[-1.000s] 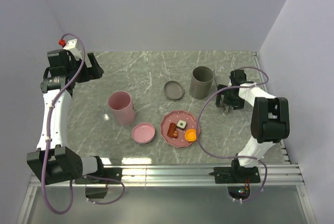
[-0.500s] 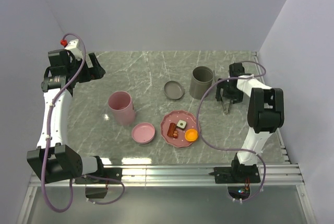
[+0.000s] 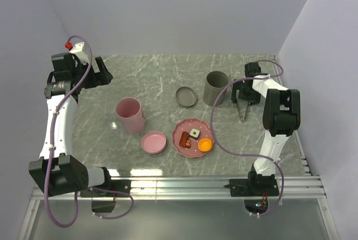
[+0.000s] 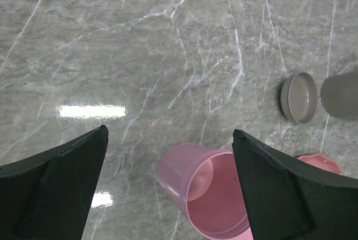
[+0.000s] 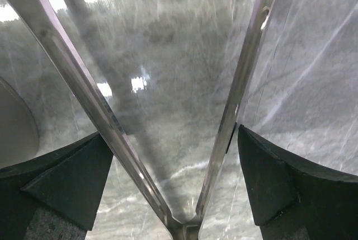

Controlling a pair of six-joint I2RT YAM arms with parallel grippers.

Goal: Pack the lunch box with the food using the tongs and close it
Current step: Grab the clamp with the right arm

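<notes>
The tongs (image 3: 242, 112) lie on the marble at the far right, with their joint towards the front. My right gripper (image 3: 245, 99) is low over them. In the right wrist view the tongs (image 5: 84, 78) fan out from the joint, and my right gripper (image 5: 170, 136) stands wide open astride both arms, its fingertips at their outer sides. The food sits on a pink scalloped plate (image 3: 180, 130): an orange slice (image 3: 205, 145), a pale cube (image 3: 194, 132) and sausage bits (image 3: 185, 138). My left gripper (image 3: 103, 75) hangs open and empty at the far left, high above the table.
A grey round tub (image 3: 216, 87) stands open with its shallow grey lid (image 3: 186, 95) beside it. A pink tub (image 3: 130, 114) and its pink lid (image 3: 154, 142) stand left of the plate. The left wrist view looks down on the pink tub (image 4: 212, 195).
My right arm has swung its gripper towards the back wall, along the tongs away from their joint end. The tongs have stayed about where they lay. The left arm has hardly moved.
</notes>
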